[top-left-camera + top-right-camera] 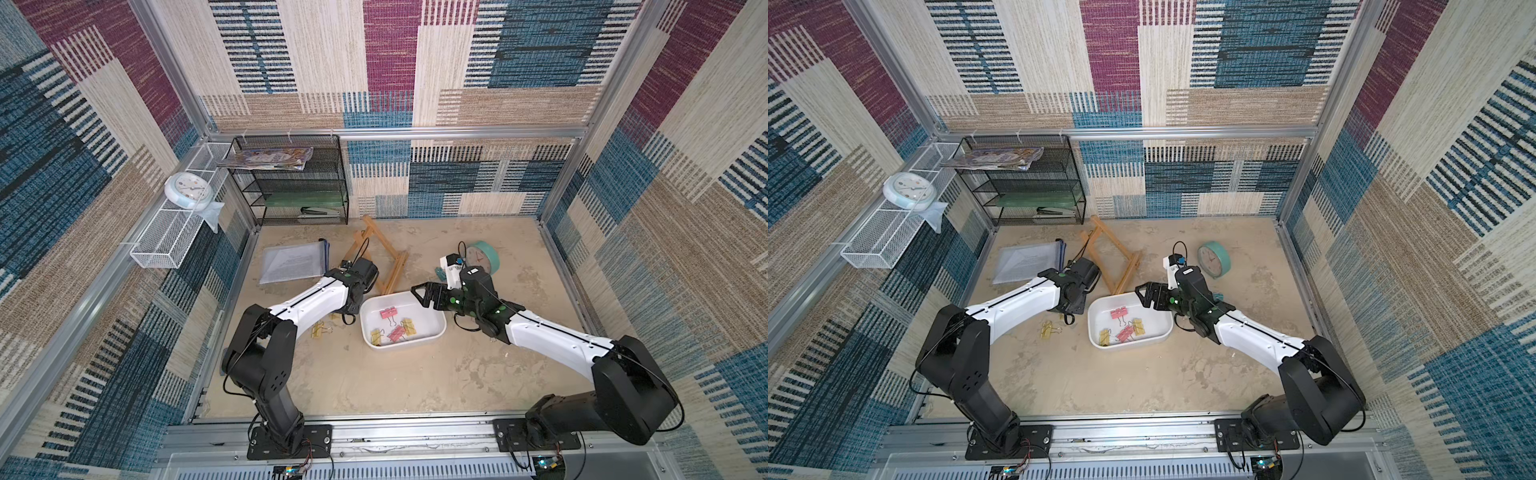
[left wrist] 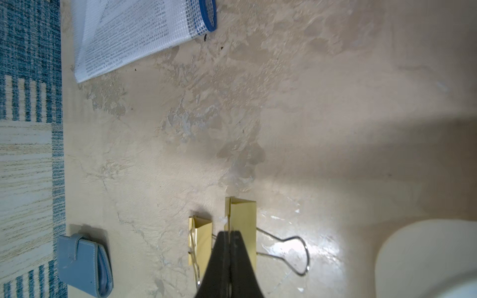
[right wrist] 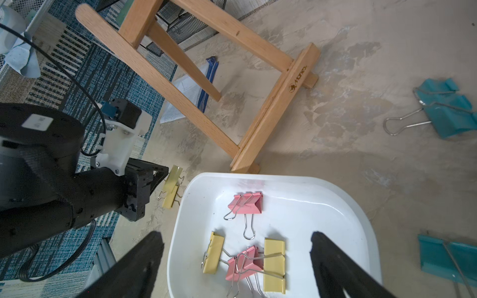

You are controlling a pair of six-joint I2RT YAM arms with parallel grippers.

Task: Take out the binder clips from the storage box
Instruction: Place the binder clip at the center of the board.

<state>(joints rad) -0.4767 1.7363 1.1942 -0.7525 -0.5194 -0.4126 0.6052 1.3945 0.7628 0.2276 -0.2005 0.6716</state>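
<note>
Left gripper: pinched shut on a yellow binder clip.
Right gripper: gaping, empty, nearer; I see storage box binder clips dead ahead.

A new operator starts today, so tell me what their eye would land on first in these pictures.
The white storage box sits mid-table with pink and yellow binder clips inside, and the open right gripper hangs over it. On the box's left, the left gripper is shut on a yellow clip, beside a second yellow clip lying on the table. Behind the box a wooden easel lies flat.
</note>
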